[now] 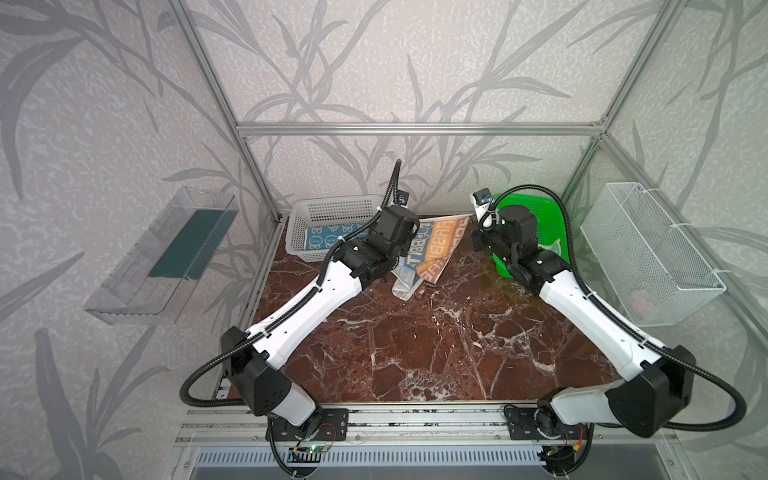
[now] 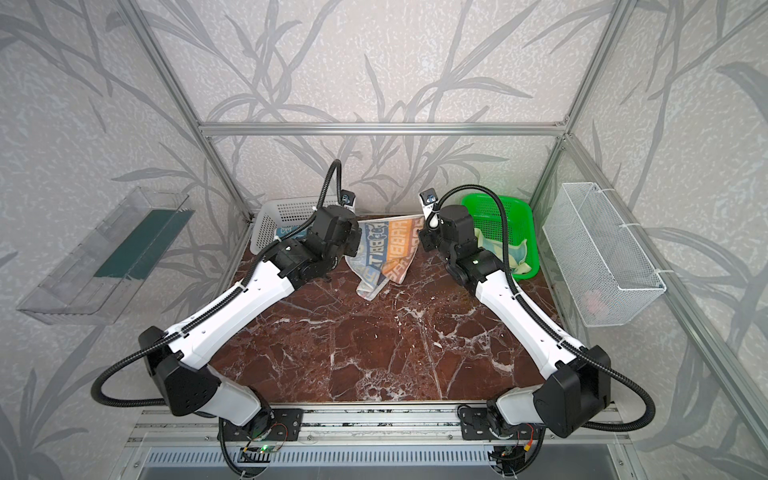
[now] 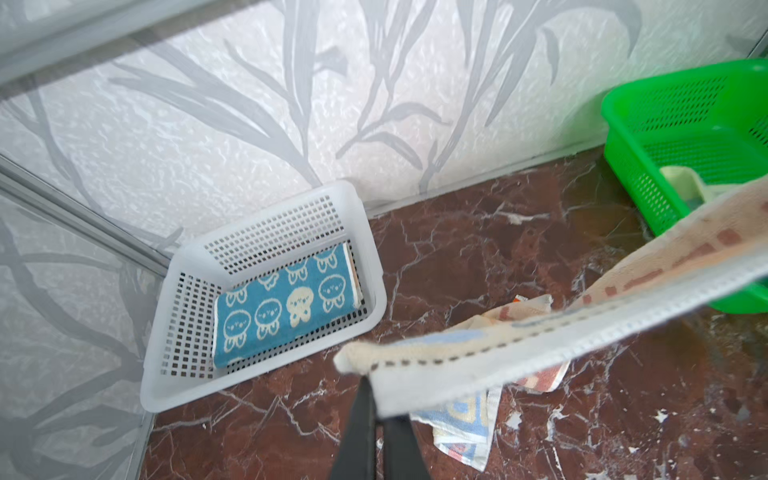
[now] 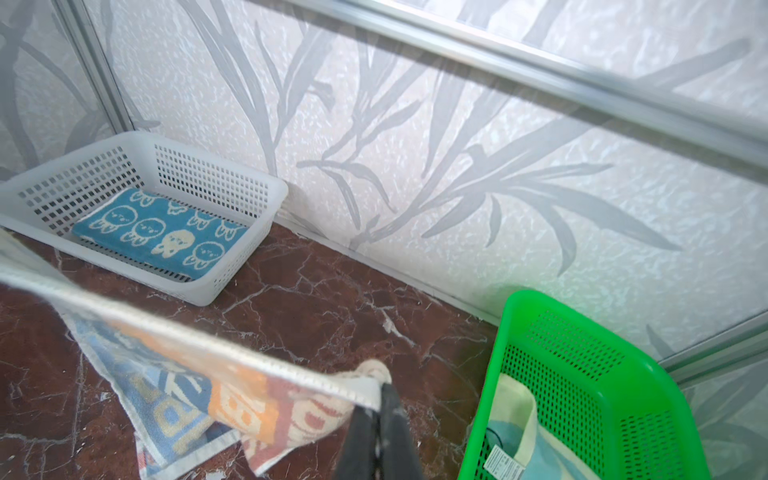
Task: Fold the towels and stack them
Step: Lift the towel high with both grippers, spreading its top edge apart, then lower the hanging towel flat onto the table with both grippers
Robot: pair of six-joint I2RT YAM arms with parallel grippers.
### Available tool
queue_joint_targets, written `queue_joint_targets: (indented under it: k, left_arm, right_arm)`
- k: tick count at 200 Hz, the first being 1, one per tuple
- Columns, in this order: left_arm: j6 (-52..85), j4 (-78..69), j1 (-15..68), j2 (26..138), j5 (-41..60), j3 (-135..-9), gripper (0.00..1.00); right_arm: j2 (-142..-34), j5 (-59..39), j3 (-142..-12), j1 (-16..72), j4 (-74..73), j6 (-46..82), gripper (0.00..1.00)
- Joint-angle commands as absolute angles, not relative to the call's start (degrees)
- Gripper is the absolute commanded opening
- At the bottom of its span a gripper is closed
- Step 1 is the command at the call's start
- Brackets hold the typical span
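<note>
The striped towel (image 1: 432, 249) (image 2: 386, 249) with "RABBIT" lettering hangs stretched between my two grippers at the back middle of the table, its lower part resting crumpled on the marble. My left gripper (image 3: 376, 386) is shut on one top corner of this towel (image 3: 540, 332). My right gripper (image 4: 380, 395) is shut on the other top corner (image 4: 187, 374). A blue towel with cream rabbit faces (image 1: 328, 239) (image 3: 286, 299) (image 4: 162, 232) lies folded flat in the white basket (image 1: 332, 208) (image 3: 266, 216). A teal and pale yellow towel (image 2: 503, 251) (image 4: 528, 436) lies loose in the green basket (image 2: 498, 203) (image 4: 582, 332).
The white basket stands at the back left corner, the green one at the back right. A white wire basket (image 1: 648, 253) hangs on the right wall and a clear plastic shelf (image 1: 162, 253) on the left wall. The brown marble table (image 1: 415, 345) stretches toward the front rail.
</note>
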State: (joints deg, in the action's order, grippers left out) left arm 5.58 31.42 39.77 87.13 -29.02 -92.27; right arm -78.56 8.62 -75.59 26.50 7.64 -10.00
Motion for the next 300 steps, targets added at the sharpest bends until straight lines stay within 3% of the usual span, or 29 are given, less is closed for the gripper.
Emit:
queue_joint_targets:
  k: [1,88,174,240,300]
  left_arm:
    - [3.9,32.6,39.3,83.2,-28.4,-94.6,0.00]
    - [5.2,35.8,41.1,65.7,-13.1,-92.3,0.00]
    - [8.2,35.8,43.0,55.4,-5.4,-91.6,0.00]
    - [9.6,35.3,43.0,49.1,-9.7,-83.6,0.00]
    - [6.3,32.7,42.6,60.0,-22.1,-82.8,0.00]
  right_arm:
    - [-74.8,7.3,-78.4,26.1,11.3,-14.3,0.00]
    - [-59.2,-9.8,-79.3,26.9,18.8,-17.0,0.00]
    - [-49.1,-21.3,-83.0,27.2,19.4,-8.8,0.00]
    - [-46.1,-18.3,-77.6,27.2,19.8,-7.8,0.00]
    - [-52.5,-8.8,-73.4,27.2,14.9,-10.8,0.00]
